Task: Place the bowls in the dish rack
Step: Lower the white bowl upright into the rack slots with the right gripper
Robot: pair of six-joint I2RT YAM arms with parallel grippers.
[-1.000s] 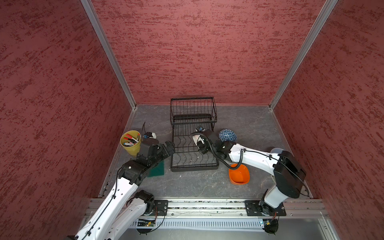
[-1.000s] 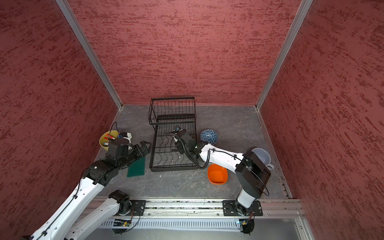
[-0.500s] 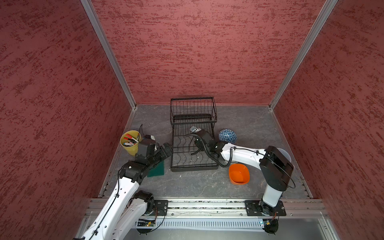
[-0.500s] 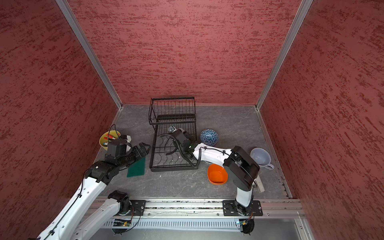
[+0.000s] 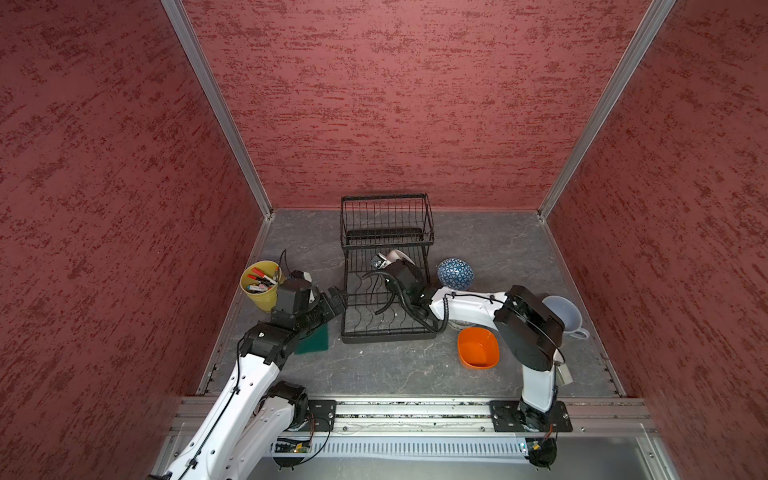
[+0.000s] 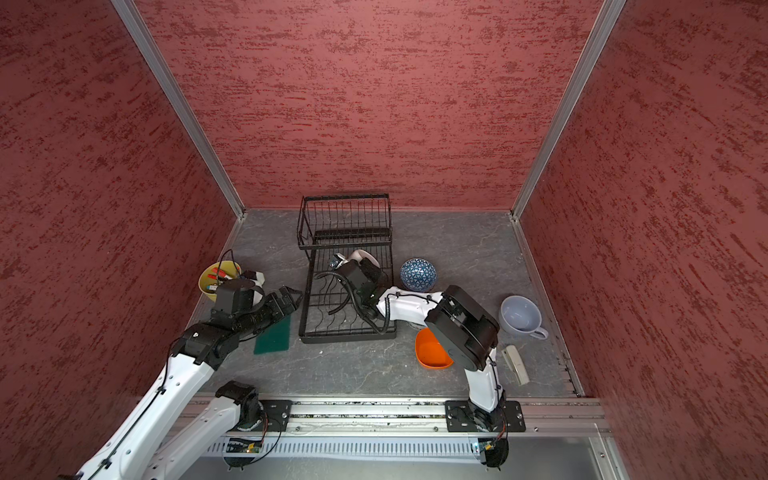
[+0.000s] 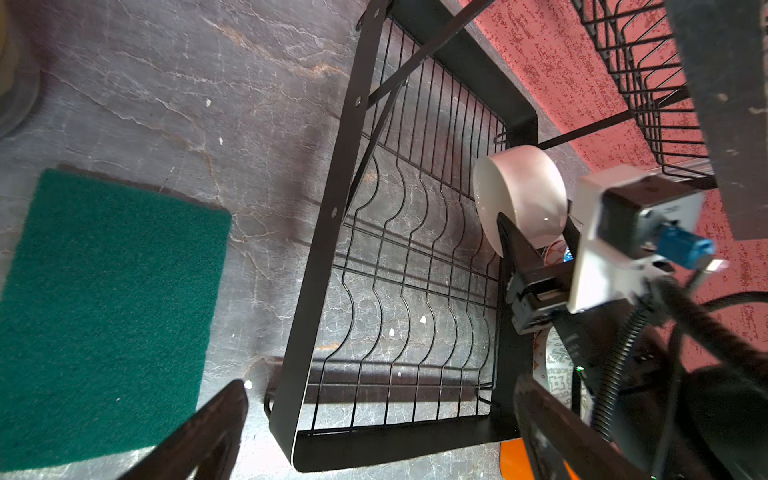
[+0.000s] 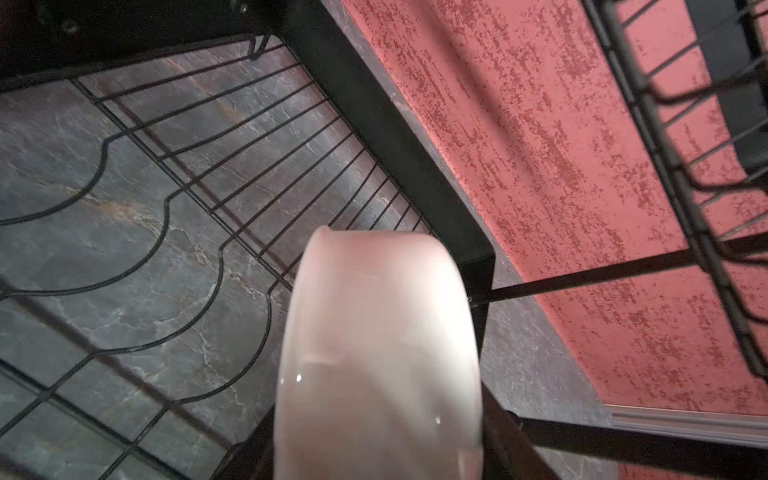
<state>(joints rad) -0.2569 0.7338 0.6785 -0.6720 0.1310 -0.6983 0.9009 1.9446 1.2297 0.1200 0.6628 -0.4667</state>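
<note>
As the right gripper [image 7: 538, 232] pinches a plain white round ceramic bowl [image 7: 519, 187] between its two black fingers, the bowl stands on edge over the lower tray of the black wire two-tier dish rack [image 5: 384, 334]. It sits toward the tray's 1 o'clock corner, just in front of the raised basket; whether its rim touches the wires cannot be told. Read from the rack's middle in both top views, with 12 o'clock at the back wall, the left gripper [image 5: 337, 298] hangs at 9 o'clock just outside the frame, its jaws spread wide and holding nothing. A dark green rectangular scouring pad [image 5: 313, 340] lies flat on the grey stone-look tabletop [image 5: 374, 370] at 8 o'clock, and a yellow-green round pot of pens [image 5: 259, 282] stands farther out at 9 o'clock. A blue triangle-patterned round bowl [image 5: 455, 273] sits upright at 3 o'clock, near the rack, and a plain orange bowl [image 5: 478, 347] sits upright at 4 o'clock. A pale blue-grey handled cup [image 6: 519, 316] stands well beyond at 3 o'clock. In the left wrist view a lattice-patterned bowl [image 7: 557, 374] shows partly behind the right arm, outside the rack.
</note>
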